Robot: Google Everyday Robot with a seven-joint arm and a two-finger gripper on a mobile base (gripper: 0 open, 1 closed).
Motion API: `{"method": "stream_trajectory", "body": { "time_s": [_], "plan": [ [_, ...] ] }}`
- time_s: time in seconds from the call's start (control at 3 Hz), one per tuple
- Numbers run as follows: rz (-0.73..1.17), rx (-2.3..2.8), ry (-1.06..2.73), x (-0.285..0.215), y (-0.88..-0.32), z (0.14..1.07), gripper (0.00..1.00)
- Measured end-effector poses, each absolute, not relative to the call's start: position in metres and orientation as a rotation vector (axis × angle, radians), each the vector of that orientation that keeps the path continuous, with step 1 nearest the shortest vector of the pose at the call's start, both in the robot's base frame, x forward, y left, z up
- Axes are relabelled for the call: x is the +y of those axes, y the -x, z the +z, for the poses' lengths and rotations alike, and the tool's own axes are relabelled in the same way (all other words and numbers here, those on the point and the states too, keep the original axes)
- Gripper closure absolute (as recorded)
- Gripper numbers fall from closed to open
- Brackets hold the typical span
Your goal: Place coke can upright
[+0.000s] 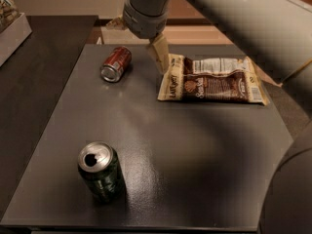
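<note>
Camera view: the coke can (pixel 116 64) is lying on its side at the far left of the worktop (pixel 195 150), so it's not upright yet. The claw (pixel 138 45) hangs just right of it, spread wide and empty, probably lining up a grab. Green can (pixel 100 172) stands near left, snack bag (pixel 212 79) far right.

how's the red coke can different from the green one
The coke can is red and lies on its side at the far end of the table; the green can is dark green and stands upright near the front edge. The gripper, open, hangs right by the coke can, far from the green can. Both are small drink cans with silver ends.
</note>
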State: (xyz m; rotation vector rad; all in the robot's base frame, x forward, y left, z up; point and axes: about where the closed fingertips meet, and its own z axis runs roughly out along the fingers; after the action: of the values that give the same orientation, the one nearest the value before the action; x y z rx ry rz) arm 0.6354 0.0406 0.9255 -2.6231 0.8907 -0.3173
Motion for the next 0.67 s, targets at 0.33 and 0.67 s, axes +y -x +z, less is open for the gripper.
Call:
{"method": "stream_trajectory", "body": {
  "time_s": [0.33,0.67],
  "plan": [
    [-0.314,0.849,2.644,0.052,-0.655,0.921,0.0],
    [-0.303,0.8,2.672,0.059,-0.673,0.916,0.0]
  ]
}}
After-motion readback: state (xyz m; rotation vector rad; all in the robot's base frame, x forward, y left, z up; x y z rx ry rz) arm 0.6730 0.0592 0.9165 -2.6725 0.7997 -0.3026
